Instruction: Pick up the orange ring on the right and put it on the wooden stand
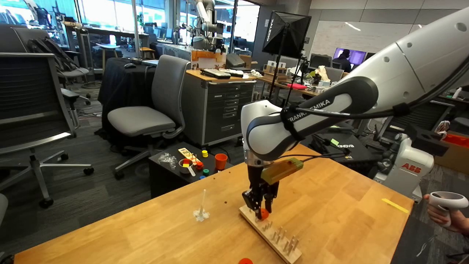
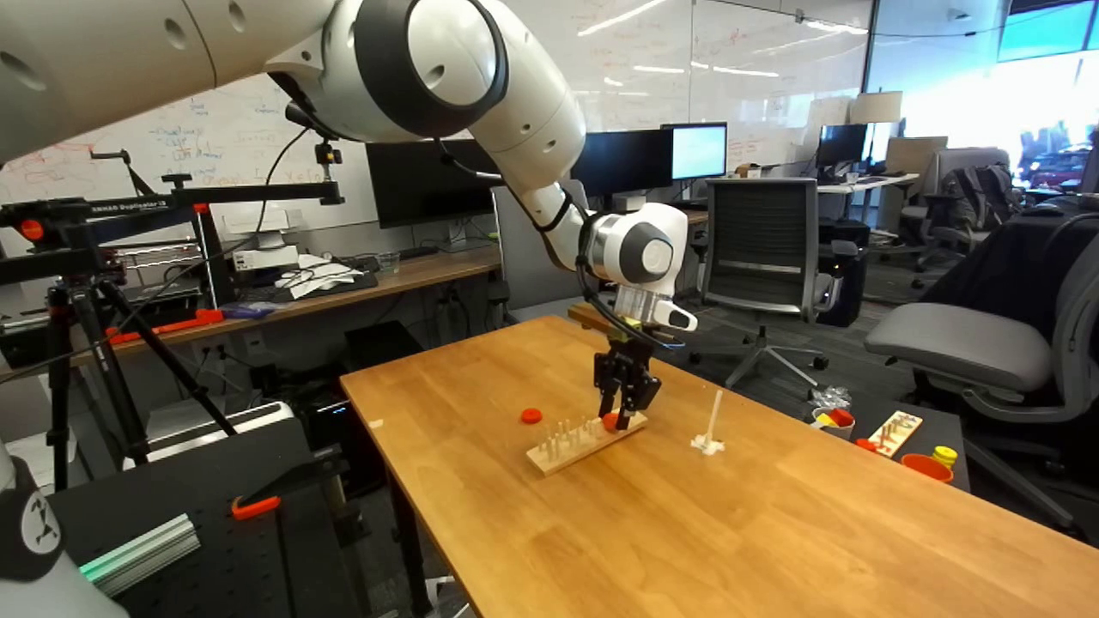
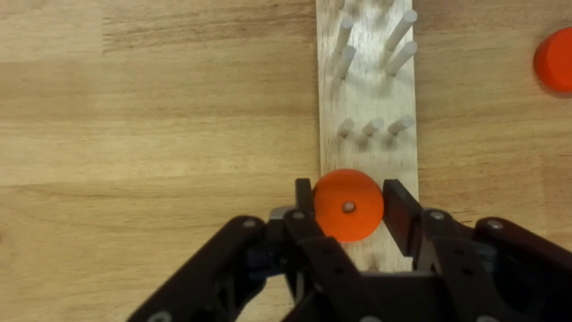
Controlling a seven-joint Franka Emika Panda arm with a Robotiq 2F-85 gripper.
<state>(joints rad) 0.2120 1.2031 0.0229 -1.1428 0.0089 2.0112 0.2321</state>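
One gripper point(image 3: 348, 197) pointed down — pinching the orange ring point(image 3: 346, 226).
Wooden stand point(image 3: 371, 100) lay beneath it — tabletop point(image 3: 178, 156) flanked both edges.

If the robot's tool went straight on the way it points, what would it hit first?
Most likely the wooden board: the tool points down at it, with the orange ring in its grip. Any gap is hard to judge.

- Desk point(image 3: 178, 134): smooth, grained wood with a soft sheen.
- Wooden stand point(image 3: 367, 103): paler smooth wood, faintly shiny.
- Orange ring point(image 3: 348, 226): smooth, plastic-looking.
- Gripper point(image 3: 347, 197): mostly matt, with metal-looking screw heads point(image 3: 437, 215).
- Arm point(image 1: 392, 77): smooth, faintly glossy, like hard plastic.
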